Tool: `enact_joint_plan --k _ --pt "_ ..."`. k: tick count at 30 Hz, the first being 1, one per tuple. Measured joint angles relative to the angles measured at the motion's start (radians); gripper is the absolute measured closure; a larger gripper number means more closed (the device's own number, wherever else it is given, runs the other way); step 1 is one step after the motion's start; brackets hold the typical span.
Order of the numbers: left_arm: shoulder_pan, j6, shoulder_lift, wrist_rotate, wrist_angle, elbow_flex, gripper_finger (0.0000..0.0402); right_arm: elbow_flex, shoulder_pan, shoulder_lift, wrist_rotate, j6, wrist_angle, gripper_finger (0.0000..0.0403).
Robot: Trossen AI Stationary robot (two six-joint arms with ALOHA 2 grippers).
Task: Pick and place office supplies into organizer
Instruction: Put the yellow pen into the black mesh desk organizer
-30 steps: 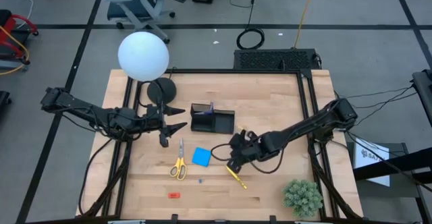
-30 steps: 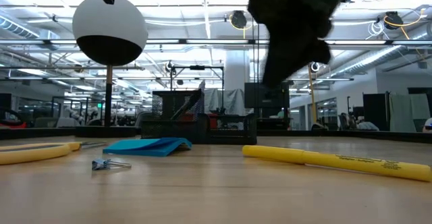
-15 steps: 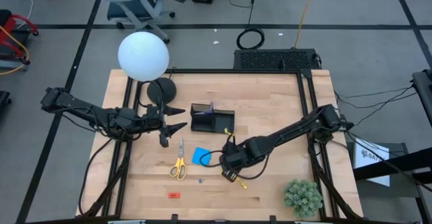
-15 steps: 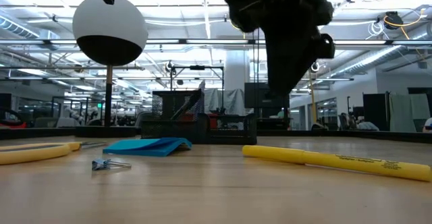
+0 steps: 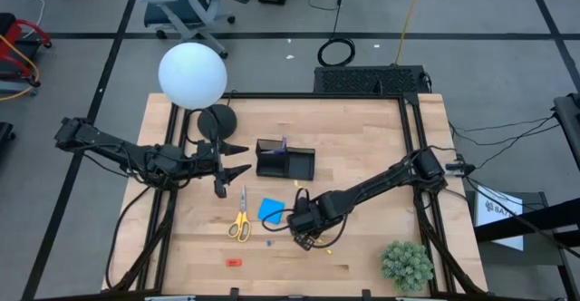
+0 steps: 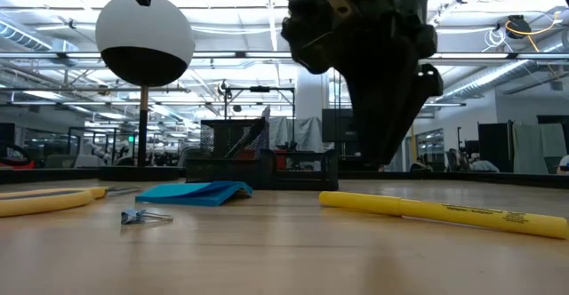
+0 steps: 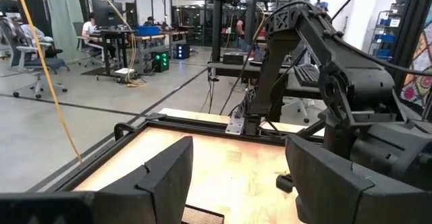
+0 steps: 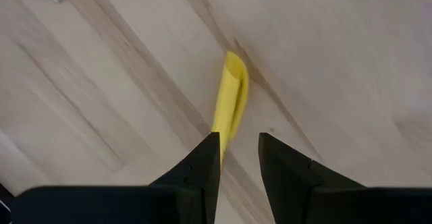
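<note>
Your right hand (image 5: 309,237) sits low over the tabletop (image 5: 384,206), just below centre of the high view, directly above the yellow pen (image 8: 229,104). In the right wrist view the two dark fingers (image 8: 202,162) stand slightly apart, nothing gripped, with the pen running up out of the gap between them. In the low view the pen (image 6: 440,211) lies flat on the wood, lower right, with the hand hanging just above and behind it.

Handling judgement: the pen looks light, stiff and smooth-barrelled, so it may roll or slip if pinched off-centre. Take it across the barrel near mid-length, fingers square to its axis, so it hangs level when lifted. With the gap this narrow, a finger may land on top of the barrel rather than beside it.

The organizer (image 5: 285,161) stands upper centre of the tabletop, well apart from the pen, already holding a thin upright item. Blue pad (image 5: 270,210) lies just left of your right hand; yellow-handled scissors (image 5: 240,218) further left; a small red piece (image 5: 235,262) near the bottom edge; a small clip (image 6: 142,216) at lower left of the low view.

Your left hand (image 5: 237,159) waits partly open at centre left, near the lamp base (image 5: 217,120).
</note>
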State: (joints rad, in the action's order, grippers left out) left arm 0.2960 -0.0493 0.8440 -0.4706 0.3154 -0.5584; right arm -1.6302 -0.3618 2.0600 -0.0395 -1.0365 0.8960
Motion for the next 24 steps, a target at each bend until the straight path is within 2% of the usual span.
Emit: enact_joint_plan --k 24 --pt "0.0 0.0 0.0 0.0 0.0 0.0 0.0158 -0.001 -0.062 0.049 -0.044 -0.076 -0.011 0.031"
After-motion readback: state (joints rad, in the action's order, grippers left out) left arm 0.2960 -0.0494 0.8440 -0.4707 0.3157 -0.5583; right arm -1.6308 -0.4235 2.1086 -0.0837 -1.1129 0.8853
